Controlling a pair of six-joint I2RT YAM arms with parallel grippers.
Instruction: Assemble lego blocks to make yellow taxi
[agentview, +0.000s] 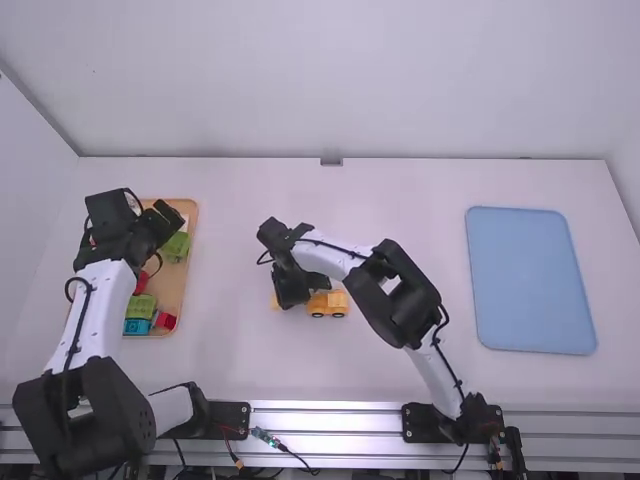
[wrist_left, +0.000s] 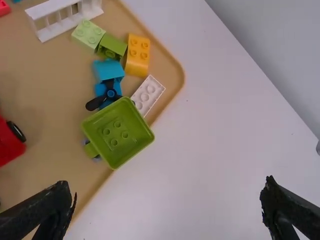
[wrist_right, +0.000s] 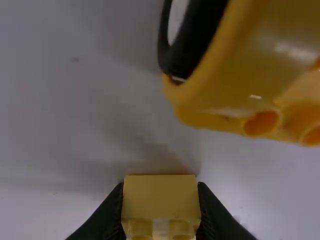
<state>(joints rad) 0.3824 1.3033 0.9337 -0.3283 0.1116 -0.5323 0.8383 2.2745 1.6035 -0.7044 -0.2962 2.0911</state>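
Observation:
My left gripper (agentview: 165, 218) is over the wooden tray (agentview: 173, 285); in the left wrist view the left gripper (wrist_left: 167, 207) stands wide open with nothing between its fingers. A yellow brick (wrist_left: 137, 54) lies in the tray near its rounded corner. At the middle of the table, my right gripper (agentview: 290, 297) is low, just left of the yellow wheeled piece (agentview: 329, 304). Seen from the right wrist, the right gripper (wrist_right: 160, 202) is shut on a small yellow block (wrist_right: 160, 195). The wheeled piece (wrist_right: 230, 75), with a black-rimmed wheel, stands apart from that block.
The tray also holds a green box piece (wrist_left: 119, 132), a white brick (wrist_left: 148, 95), a blue piece (wrist_left: 108, 70), a white railing piece (wrist_left: 62, 17) and a red wheeled piece (wrist_left: 10, 142). A blue mat (agentview: 532, 280) lies at the table's right side.

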